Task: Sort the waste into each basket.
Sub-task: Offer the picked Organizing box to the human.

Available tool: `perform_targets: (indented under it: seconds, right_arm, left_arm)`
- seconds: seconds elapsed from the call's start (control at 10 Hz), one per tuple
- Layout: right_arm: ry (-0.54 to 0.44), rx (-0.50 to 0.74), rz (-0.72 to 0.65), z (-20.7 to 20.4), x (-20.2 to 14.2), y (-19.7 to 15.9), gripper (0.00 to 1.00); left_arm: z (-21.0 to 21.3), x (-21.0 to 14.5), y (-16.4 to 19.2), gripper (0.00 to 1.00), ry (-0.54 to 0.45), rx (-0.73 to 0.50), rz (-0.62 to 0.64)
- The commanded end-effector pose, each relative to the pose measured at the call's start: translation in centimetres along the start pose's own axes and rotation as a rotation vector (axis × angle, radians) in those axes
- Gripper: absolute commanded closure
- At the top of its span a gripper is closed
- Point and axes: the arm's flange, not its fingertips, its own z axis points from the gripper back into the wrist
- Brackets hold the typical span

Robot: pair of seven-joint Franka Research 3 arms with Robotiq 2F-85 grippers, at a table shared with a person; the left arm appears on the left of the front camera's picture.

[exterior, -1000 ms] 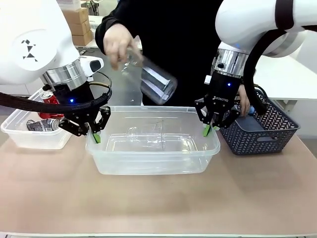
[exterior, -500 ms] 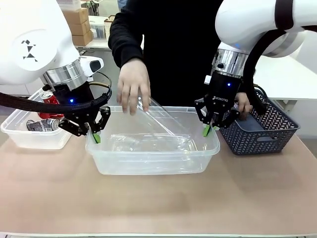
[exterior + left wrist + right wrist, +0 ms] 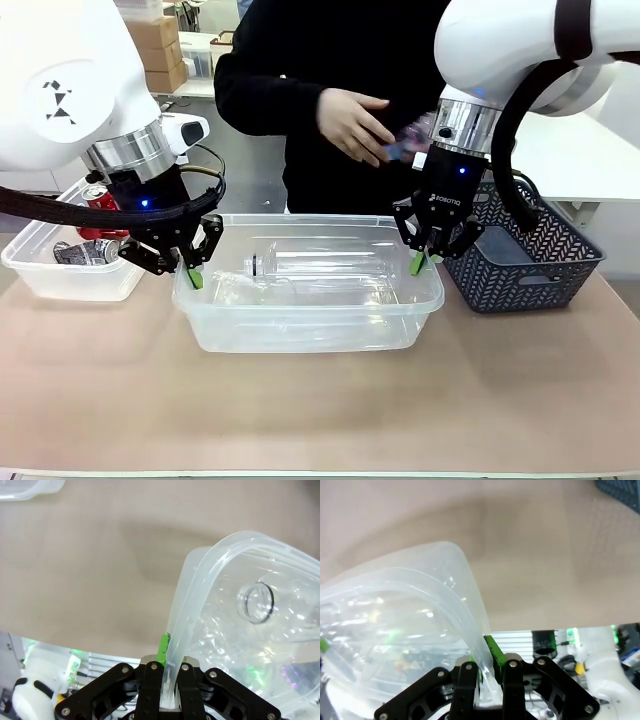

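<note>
Tan table, cardboard boxes upper left. Both end effectors — left, right — are clamped on the centre clear tub's rim; 1 bottle lies inside.

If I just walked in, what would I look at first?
Probably the big clear tub in the middle of the table, pinched at its left rim by the left gripper and at its right rim by the right gripper, with a clear bottle lying inside. Behind it a person's hand holds another small bottle up near the right arm. A red can sits in the smaller tub at far left.
</note>
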Motion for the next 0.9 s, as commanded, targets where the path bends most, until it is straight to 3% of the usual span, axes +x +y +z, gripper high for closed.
perform_targets:
  seconds: [0.0, 0.8]
  right_arm:
    - [-0.002, 0.018, -0.027, 0.32, 0.03, -0.38, 1.0]
    - [-0.002, 0.018, -0.027, 0.32, 0.03, -0.38, 1.0]
  left_arm:
    - [0.4, 0.32, 0.79, 1.0, -0.016, -0.007, 0.026]
    - [0.4, 0.32, 0.79, 1.0, -0.016, -0.007, 0.026]
